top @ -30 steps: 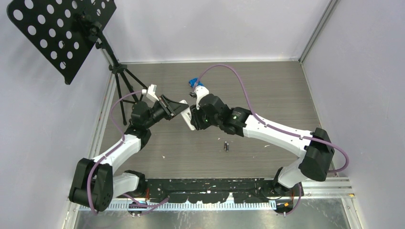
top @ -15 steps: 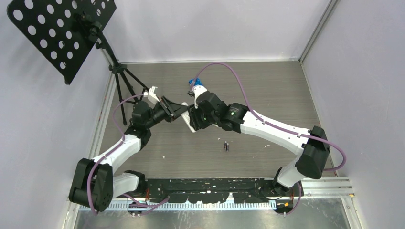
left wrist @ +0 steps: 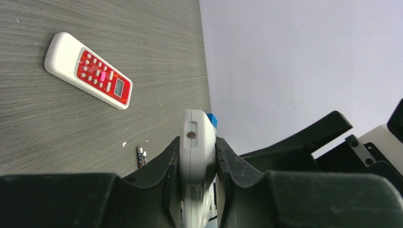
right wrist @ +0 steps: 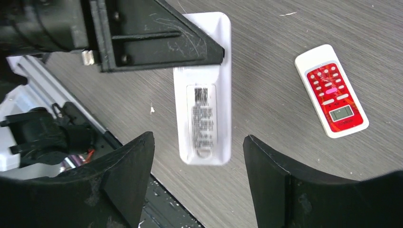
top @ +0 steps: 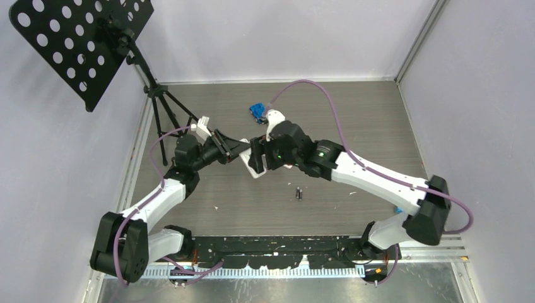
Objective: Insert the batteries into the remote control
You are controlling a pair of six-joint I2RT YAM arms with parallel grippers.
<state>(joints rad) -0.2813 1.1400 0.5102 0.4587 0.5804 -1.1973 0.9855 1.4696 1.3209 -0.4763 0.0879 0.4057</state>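
Note:
My left gripper (left wrist: 197, 147) is shut on the edges of a white remote control (left wrist: 195, 142), held above the table. In the right wrist view its back (right wrist: 203, 114) shows a printed label, and the end by the left fingers (right wrist: 152, 38) looks hollow. My right gripper (right wrist: 198, 137) stands open just off the remote's free end, touching nothing. From above, the two grippers (top: 235, 148) (top: 258, 155) meet mid-table around the remote (top: 251, 166). Two batteries (top: 299, 192) (left wrist: 141, 156) lie side by side on the table, nearer the front.
A second remote with a red face (right wrist: 331, 90) (left wrist: 88, 70) lies flat on the table. A blue object (top: 256, 111) sits behind the right wrist. A black perforated music stand (top: 82, 44) on a tripod (top: 161, 104) fills the back left corner. Walls enclose the table.
My right gripper has opened wide, let go of the white remote and risen slightly. The left gripper still holds the remote in about the same place.

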